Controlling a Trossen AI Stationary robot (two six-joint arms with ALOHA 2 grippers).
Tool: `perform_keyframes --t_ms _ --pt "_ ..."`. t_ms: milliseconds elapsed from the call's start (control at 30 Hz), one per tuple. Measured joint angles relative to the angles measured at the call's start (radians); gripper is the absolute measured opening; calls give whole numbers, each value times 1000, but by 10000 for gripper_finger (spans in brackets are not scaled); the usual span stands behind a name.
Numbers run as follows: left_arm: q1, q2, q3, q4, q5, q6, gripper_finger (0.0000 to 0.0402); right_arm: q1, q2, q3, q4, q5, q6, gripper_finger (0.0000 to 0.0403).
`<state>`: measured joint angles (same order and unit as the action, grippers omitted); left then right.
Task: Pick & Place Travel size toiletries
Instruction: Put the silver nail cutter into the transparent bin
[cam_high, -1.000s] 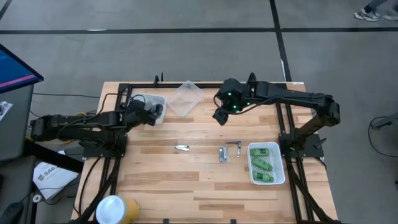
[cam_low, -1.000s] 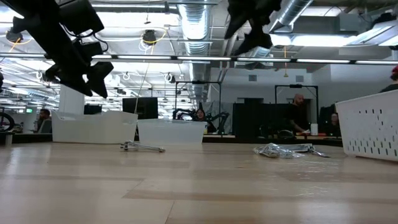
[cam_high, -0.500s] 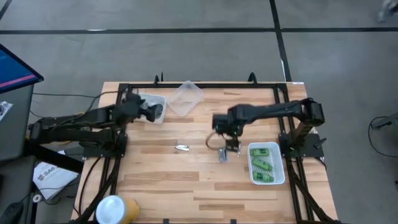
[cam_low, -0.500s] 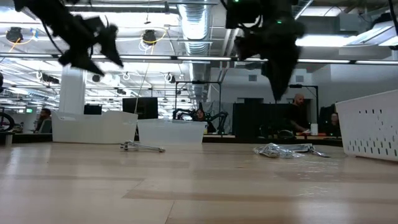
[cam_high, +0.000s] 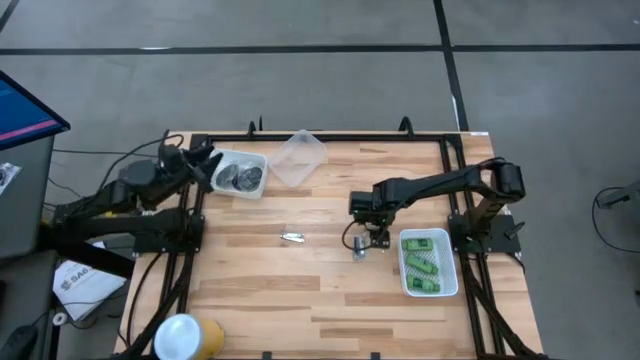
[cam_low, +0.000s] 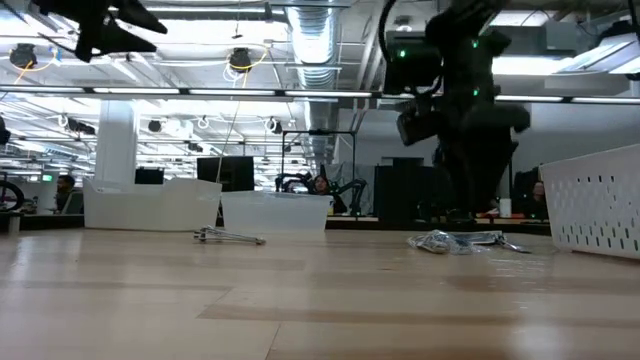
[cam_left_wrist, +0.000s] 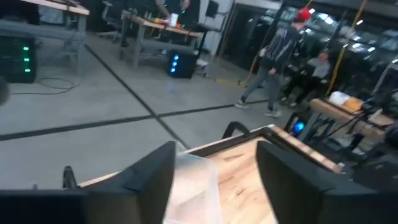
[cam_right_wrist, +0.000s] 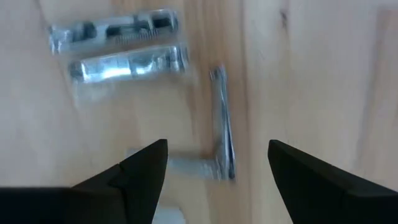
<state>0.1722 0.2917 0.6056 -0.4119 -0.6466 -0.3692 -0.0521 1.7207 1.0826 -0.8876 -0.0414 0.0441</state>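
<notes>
Several silver grooming tools (cam_high: 366, 243) lie on the table left of the white mesh basket (cam_high: 452, 262), which holds green bottles (cam_high: 424, 262). In the right wrist view, wrapped tools (cam_right_wrist: 118, 46) and a thin bare tool (cam_right_wrist: 222, 127) lie on the wood. My right gripper (cam_high: 366, 228) (cam_right_wrist: 217, 149) hangs open just above them, fingers pointing down. One more silver tool (cam_high: 292, 237) (cam_low: 228, 237) lies apart, toward the table's middle. Dark round jars (cam_high: 240, 177) sit in a white tub at the far left. My left gripper (cam_high: 203, 160) (cam_left_wrist: 214, 152) is open, raised beside that tub.
A clear plastic tub (cam_high: 300, 158) (cam_left_wrist: 193, 186) stands at the far edge, right of the jar tub. A black frame (cam_high: 330, 137) runs around the far and side edges. People stand in the room beyond. Bare wood stretches along the near half.
My right gripper has swung from high near the far edge toward the near edge and down, ending over the silver tools. My left gripper has drawn back from above the jar tub toward the table's left edge and risen.
</notes>
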Motion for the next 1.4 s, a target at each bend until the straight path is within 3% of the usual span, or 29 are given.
perform_keyframes --t_ms 300,367,533,800,1033,1400 --pt "-1 -153 -106 10 102 6 29 -4 74 -29 120 95 7 253" --pt "-1 -171 -125 14 121 4 9 -3 96 -25 122 93 8 241" --pt "-1 -220 -174 25 136 -2 3 4 107 -23 119 90 12 192" --pt "-1 -291 -281 98 184 25 1 -6 112 -23 118 50 17 18" --pt "-1 -291 -354 172 210 23 1 -47 82 -31 108 50 28 6" --pt "-1 -292 -451 287 263 -30 1 -207 -96 46 89 48 52 3"
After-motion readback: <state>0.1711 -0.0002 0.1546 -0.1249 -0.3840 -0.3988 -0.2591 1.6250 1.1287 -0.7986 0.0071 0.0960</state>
